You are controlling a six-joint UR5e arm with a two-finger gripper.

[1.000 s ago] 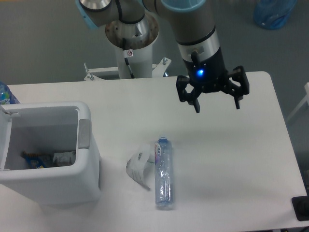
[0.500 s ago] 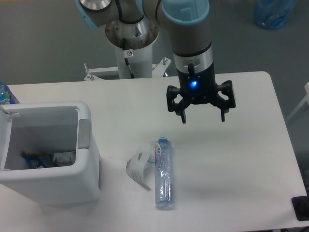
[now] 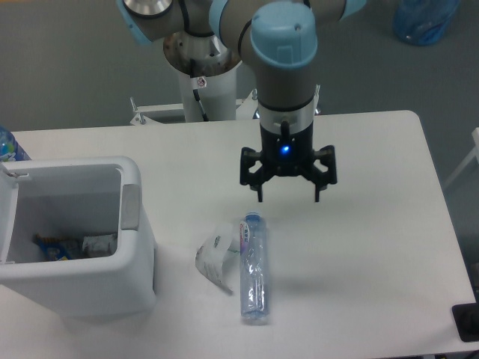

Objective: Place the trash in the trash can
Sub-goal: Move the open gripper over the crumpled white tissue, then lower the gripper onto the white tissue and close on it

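Observation:
A clear crushed plastic bottle (image 3: 254, 269) with a blue-and-white label lies lengthwise on the white table, cap pointing away from me. A crumpled white wrapper (image 3: 213, 258) lies right beside it on its left. The white trash can (image 3: 82, 283) stands at the left front with its top open; some wrappers lie inside. My gripper (image 3: 288, 196) hangs open above the table, just behind and to the right of the bottle's cap, with nothing between its fingers.
A blue bag (image 3: 423, 20) sits on the floor at the far right. The arm's white pedestal (image 3: 203, 78) stands behind the table. A blue bottle top (image 3: 7, 146) peeks in at the left edge. A black object (image 3: 467, 321) sits at the table's front right corner.
The gripper has moved left and toward the front, from the right side of the table to just behind the bottle's cap. It stayed open. Bottle and wrapper have not moved.

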